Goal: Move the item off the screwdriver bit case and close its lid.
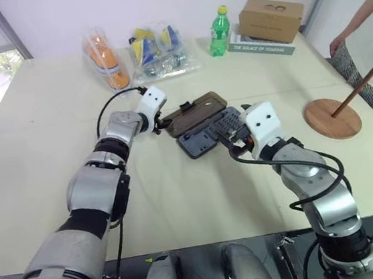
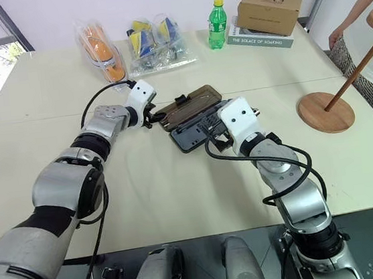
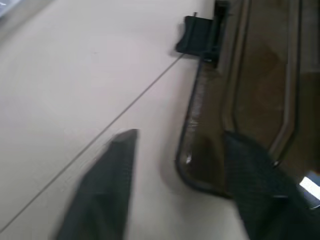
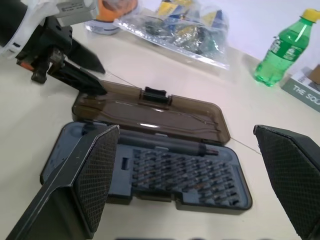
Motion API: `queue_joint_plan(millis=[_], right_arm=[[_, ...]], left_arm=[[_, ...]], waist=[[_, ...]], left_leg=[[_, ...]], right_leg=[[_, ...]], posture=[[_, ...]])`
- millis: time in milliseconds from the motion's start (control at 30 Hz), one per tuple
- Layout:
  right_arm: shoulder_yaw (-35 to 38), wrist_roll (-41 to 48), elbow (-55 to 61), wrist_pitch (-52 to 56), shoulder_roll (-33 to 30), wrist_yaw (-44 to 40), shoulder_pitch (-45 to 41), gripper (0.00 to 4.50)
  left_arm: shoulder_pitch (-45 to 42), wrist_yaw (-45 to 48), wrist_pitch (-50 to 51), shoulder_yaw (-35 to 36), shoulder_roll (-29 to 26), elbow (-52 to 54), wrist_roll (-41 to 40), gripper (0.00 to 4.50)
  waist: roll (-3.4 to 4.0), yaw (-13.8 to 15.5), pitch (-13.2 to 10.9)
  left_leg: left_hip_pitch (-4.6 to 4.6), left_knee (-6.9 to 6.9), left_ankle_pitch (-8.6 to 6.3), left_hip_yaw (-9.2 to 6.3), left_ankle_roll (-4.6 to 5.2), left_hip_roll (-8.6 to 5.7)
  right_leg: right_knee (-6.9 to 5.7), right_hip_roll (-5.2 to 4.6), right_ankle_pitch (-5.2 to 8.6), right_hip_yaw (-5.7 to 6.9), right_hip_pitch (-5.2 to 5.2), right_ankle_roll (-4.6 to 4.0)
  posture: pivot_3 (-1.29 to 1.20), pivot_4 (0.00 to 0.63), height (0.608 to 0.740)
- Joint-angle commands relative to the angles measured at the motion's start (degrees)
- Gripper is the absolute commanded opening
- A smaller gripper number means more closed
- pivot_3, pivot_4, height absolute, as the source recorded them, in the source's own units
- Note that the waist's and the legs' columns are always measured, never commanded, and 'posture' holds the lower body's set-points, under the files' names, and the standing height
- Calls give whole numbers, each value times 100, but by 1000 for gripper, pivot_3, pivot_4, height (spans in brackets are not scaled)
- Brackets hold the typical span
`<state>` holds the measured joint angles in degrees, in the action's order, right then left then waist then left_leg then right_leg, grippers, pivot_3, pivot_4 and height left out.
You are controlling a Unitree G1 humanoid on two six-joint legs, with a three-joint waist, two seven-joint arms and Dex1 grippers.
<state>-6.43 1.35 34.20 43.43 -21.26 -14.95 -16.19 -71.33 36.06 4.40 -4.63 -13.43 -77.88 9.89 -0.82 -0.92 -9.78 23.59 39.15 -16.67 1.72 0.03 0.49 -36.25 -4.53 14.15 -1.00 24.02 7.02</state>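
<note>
Lying open mid-bench (image 1: 50,128): screwdriver bit case (image 4: 150,175), grey-blue tray of bits exposed, smoky brown lid (image 4: 150,112) flat on the bench behind it, black clip (image 4: 157,94) on its far long edge. Left claw (image 4: 92,80) at the lid's end corner, one finger over the lid, the other over bare bench; fingers apart. Right claw (image 4: 200,175) spread wide, just short of the tray. Wooden stand (image 1: 333,117) stands well apart from the case, on the bench's right side.
</note>
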Motion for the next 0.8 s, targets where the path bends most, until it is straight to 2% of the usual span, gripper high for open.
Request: queue_joint_plan(millis=[33,67,100,400,600,800], right_arm=[[112,-16,354,-9,4,27,-16,4500],[114,-19,367,0,1,28,-8,4500],[116,-22,374,7,-1,29,-6,4500],[124,-38,410,71,-23,24,-7,4500],[148,-23,440,123,-64,-12,6,4500],[161,4,433,118,-112,-80,36,4500]], left_arm=[[57,-44,15,70,-89,6,60,722],[67,-52,42,72,-92,2,62,148],[75,-37,68,69,-94,-1,71,20],[222,613,-220,-216,-194,37,409,20],[399,2152,-1501,-755,-555,218,752,20],[506,3523,-2528,-842,-1001,356,672,20]], waist=[[0,-12,0],[0,-8,0],[2,6,2],[0,15,3],[0,23,3],[0,25,3]], left_leg=[[0,0,0,0,0,0],[0,0,0,0,0,0],[-1,0,0,0,0,0],[-17,2,0,-2,0,-1],[-17,1,0,4,0,-1],[-17,2,0,12,0,-1]], right_leg=[[0,0,0,0,0,0],[0,0,0,-1,1,0],[0,0,0,-1,0,0],[1,-2,0,6,-24,0],[4,-2,0,5,-24,0],[8,-2,0,5,-27,-1]], posture=[[0,150,740],[0,150,740],[0,150,740],[0,150,740],[0,150,740],[0,150,740]])
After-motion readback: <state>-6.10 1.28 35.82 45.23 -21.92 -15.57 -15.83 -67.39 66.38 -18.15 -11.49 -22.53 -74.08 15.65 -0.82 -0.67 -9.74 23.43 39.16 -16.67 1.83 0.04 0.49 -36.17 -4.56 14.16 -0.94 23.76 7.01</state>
